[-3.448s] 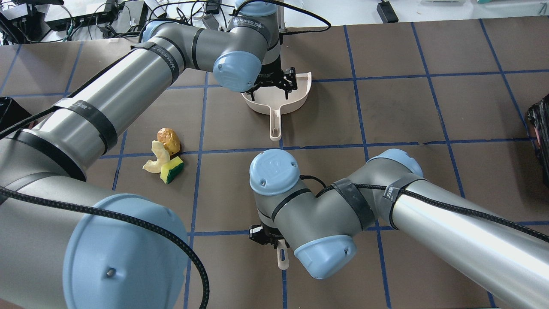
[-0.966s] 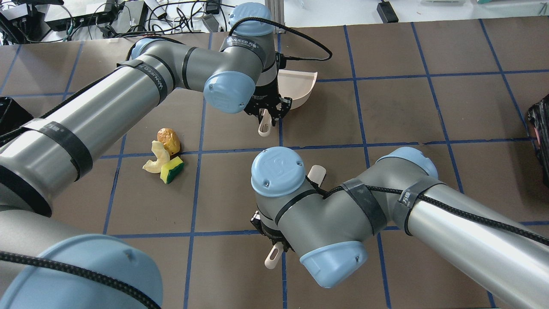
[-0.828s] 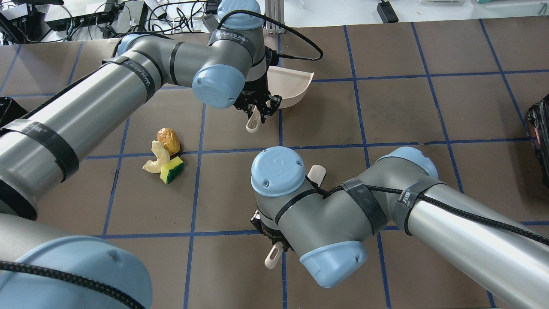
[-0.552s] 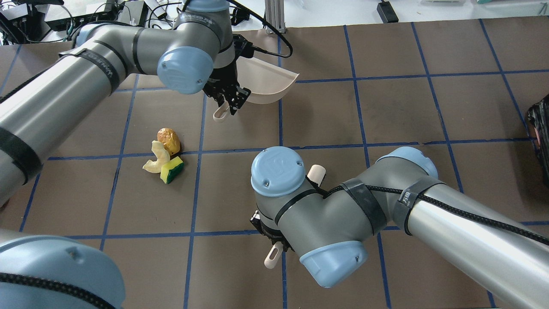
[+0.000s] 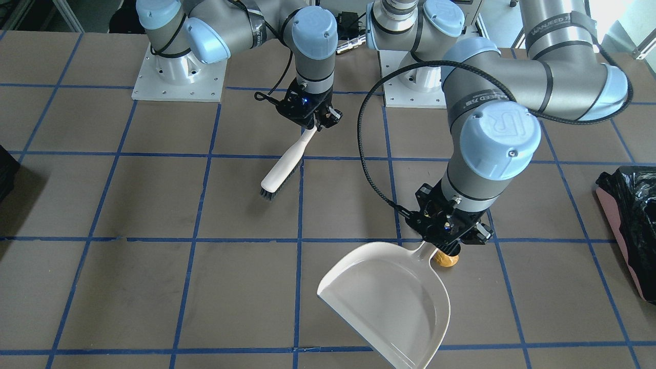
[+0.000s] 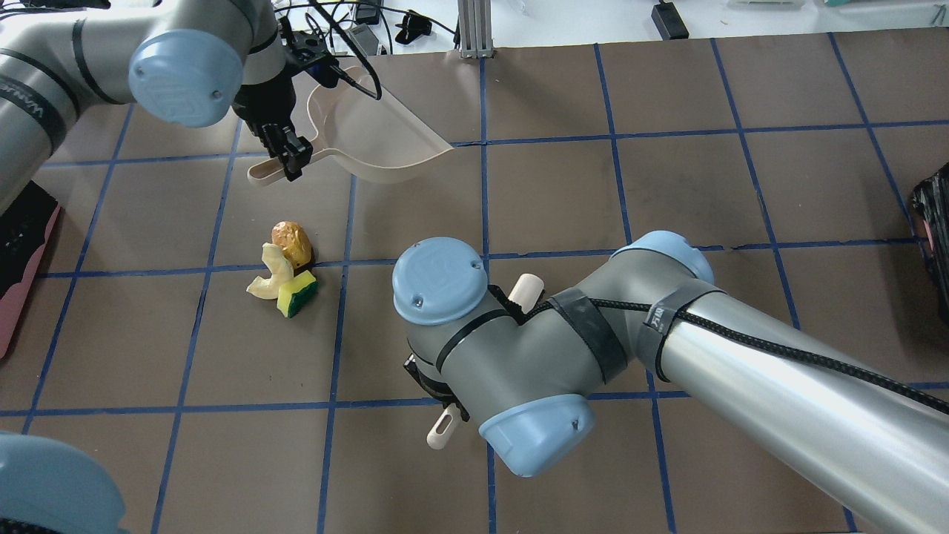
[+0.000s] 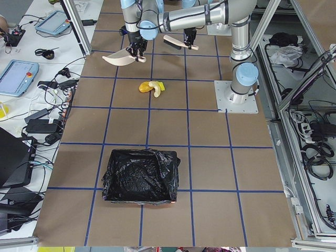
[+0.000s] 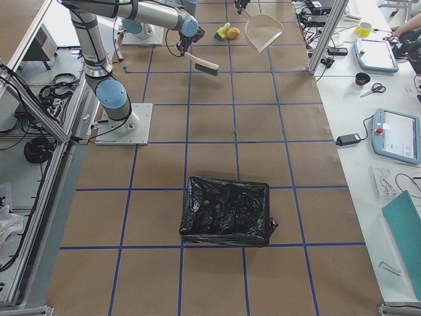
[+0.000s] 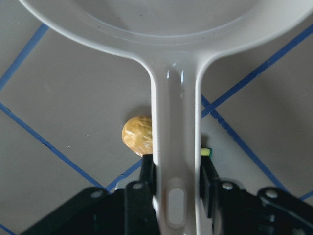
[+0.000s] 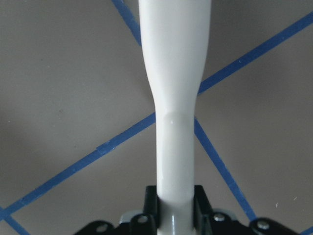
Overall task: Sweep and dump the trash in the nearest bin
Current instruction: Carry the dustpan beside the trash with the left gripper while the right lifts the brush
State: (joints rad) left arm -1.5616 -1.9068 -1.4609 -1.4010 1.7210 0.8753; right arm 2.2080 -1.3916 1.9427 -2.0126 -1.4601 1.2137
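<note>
My left gripper [image 6: 285,152] is shut on the handle of the cream dustpan [image 6: 378,133] and holds it in the air, beyond the trash and slightly right of it. The trash lies together on the table: a golden-brown lump [image 6: 291,241], a pale curved piece [image 6: 270,274] and a yellow-and-green sponge chunk [image 6: 296,291]. In the left wrist view the lump [image 9: 137,134] shows under the handle [image 9: 176,122]. My right gripper [image 5: 310,113] is shut on a white brush [image 5: 282,171], right of the trash. The pink bin with a black bag [image 5: 635,210] stands at the table's left end [image 6: 18,297].
A second bin with a black bag [image 6: 934,215] stands at the table's right end. The brown table has a blue tape grid. Cables and electronics [image 6: 148,30] lie beyond the far edge. My right forearm [image 6: 741,386] crosses the near right of the table.
My left arm has lifted the dustpan and carried it left, turning it, to a spot beyond the trash. My right arm has lifted the brush and shifted slightly left.
</note>
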